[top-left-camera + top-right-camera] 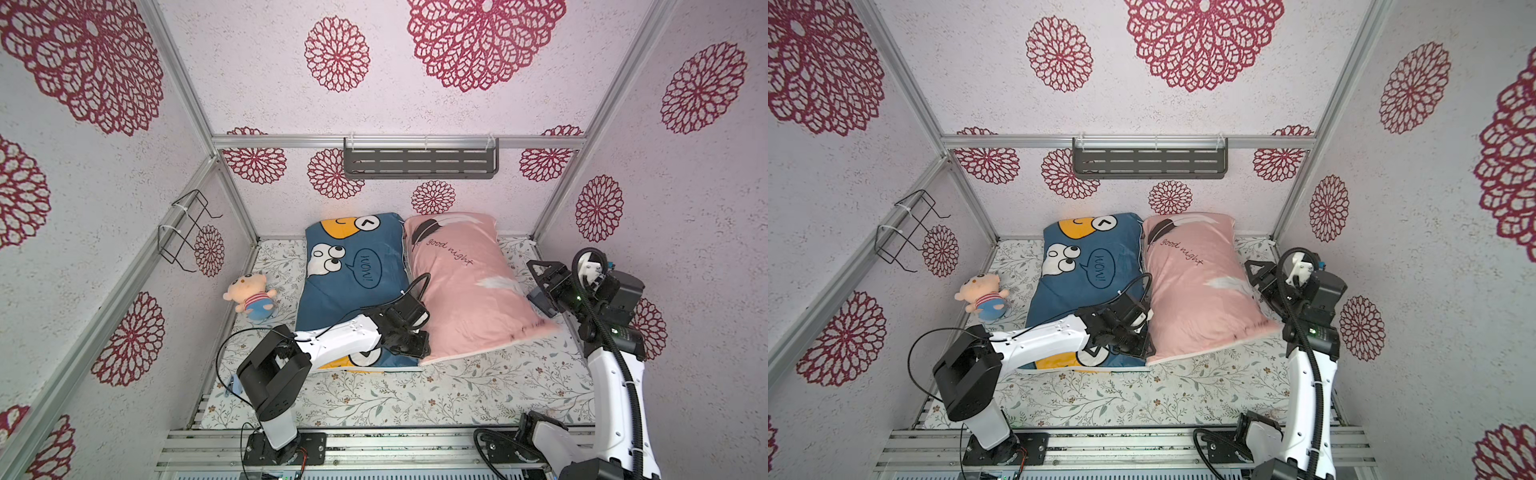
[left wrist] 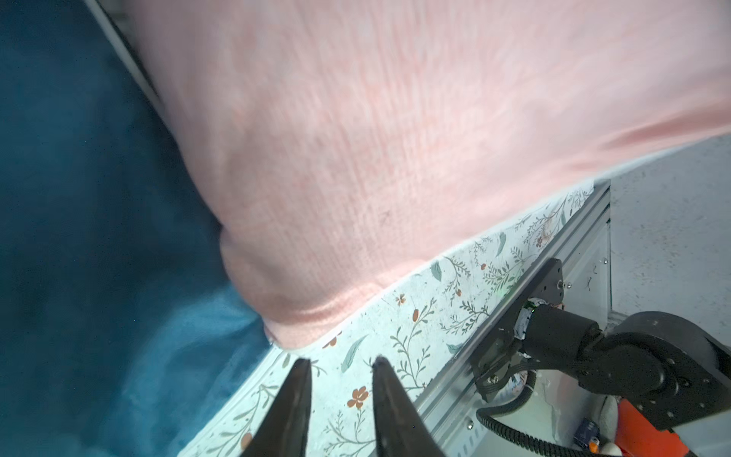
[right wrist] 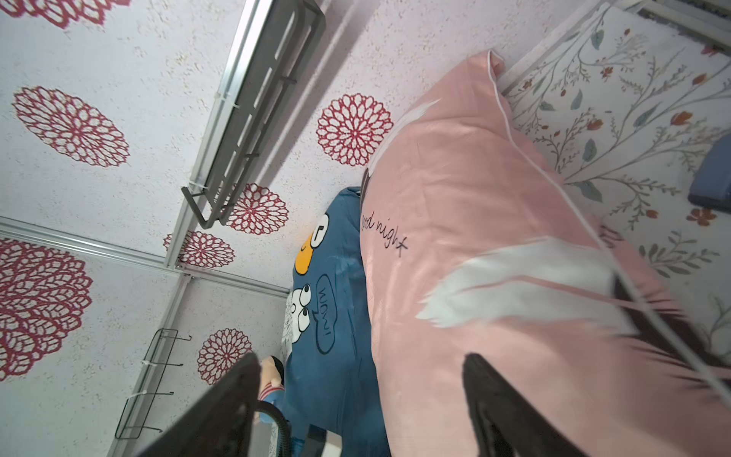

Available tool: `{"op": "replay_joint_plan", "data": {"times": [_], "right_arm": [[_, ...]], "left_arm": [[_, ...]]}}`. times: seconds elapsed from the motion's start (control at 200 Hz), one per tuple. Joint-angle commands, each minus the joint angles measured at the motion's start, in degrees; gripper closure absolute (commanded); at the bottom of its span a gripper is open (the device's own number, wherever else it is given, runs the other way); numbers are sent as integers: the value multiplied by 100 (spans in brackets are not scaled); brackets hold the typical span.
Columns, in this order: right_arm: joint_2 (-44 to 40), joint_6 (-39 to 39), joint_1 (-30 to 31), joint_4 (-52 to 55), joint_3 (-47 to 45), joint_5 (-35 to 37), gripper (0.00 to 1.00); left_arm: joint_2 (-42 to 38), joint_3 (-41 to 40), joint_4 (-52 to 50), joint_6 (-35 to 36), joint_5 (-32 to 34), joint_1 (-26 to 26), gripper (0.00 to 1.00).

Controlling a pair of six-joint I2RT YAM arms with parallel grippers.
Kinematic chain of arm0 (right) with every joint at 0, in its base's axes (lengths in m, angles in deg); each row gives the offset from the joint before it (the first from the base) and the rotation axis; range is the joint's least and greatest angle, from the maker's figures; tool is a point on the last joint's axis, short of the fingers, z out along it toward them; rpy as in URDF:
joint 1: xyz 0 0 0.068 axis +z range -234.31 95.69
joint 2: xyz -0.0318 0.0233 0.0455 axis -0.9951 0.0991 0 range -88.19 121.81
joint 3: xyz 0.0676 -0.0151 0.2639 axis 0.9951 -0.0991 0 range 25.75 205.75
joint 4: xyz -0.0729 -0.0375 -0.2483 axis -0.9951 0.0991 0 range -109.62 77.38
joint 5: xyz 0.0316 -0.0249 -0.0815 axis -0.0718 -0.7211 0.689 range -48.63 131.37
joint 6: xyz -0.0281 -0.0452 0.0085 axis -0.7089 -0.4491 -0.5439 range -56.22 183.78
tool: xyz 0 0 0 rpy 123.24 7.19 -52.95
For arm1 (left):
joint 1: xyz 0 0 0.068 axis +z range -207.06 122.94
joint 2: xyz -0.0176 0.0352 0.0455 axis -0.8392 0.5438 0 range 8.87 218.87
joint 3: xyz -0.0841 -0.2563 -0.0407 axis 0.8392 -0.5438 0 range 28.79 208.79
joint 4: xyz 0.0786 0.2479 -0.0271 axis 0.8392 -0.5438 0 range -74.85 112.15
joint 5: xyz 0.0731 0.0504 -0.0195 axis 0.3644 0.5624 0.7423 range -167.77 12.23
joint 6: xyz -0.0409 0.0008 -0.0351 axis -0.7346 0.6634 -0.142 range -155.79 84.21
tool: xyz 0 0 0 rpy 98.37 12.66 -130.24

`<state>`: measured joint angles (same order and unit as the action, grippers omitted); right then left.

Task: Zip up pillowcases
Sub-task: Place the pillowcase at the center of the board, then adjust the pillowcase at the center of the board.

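In both top views you have the blue pillowcase (image 1: 349, 291) (image 1: 1084, 291) and the pink pillowcase (image 1: 465, 291) (image 1: 1192, 299) lying side by side on the floral tabletop (image 1: 415, 399) (image 1: 1142, 399), their far ends against the back wall and their long edges touching; a plush doll (image 1: 249, 295) (image 1: 982, 297) lies apart from them, beside the blue one; your left gripper (image 1: 419, 351) (image 1: 1138, 349) sits low at the near end of the seam between the two cases, its arm crossing over the blue one; your right gripper (image 1: 538, 284) (image 1: 1256, 278) hangs just beside the pink case's outer edge, fingers spread, holding nothing; that case's near outer corner is blurred. In the left wrist view your left gripper (image 2: 340, 362) shows its fingertips parted with only the floral tabletop (image 2: 395, 328) between them, just short of the pink pillowcase's (image 2: 395, 138) corner, the blue pillowcase (image 2: 79, 237) alongside; it grasps nothing. In the right wrist view your right gripper (image 3: 362, 358) is spread wide and empty, the pink pillowcase (image 3: 494, 198) beyond it, then the blue pillowcase (image 3: 336, 356) and the plush doll (image 3: 273, 376); you cannot tell from any view whether either zip is closed.
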<state>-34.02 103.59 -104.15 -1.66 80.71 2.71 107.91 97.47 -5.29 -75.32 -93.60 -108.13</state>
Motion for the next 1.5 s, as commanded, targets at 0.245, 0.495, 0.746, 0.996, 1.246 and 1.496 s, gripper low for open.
{"op": "replay_joint_plan", "data": {"times": [0.245,0.495,0.746,0.996,1.246,1.496], "right_arm": [[619,-2282,130,1160,-186,2658,3],[1824,-2333,428,-756,-416,2730,2],[3274,-2704,1015,-919,161,2683,1],[3991,-2800,1649,-960,225,2727,2],[3605,-2746,2348,-1081,75,2103,2],[2741,-2994,2459,-870,-28,3687,1]], "left_arm": [[-953,424,-553,627,1283,709,44],[-2380,-493,-38,1074,3423,2165,28],[-3219,-1825,1247,1155,4327,3942,20],[-3347,-2463,2003,1367,4857,4987,18],[-3028,-3007,3126,1694,5120,5521,17],[-2549,-3340,4075,2054,4907,5755,17]]}}
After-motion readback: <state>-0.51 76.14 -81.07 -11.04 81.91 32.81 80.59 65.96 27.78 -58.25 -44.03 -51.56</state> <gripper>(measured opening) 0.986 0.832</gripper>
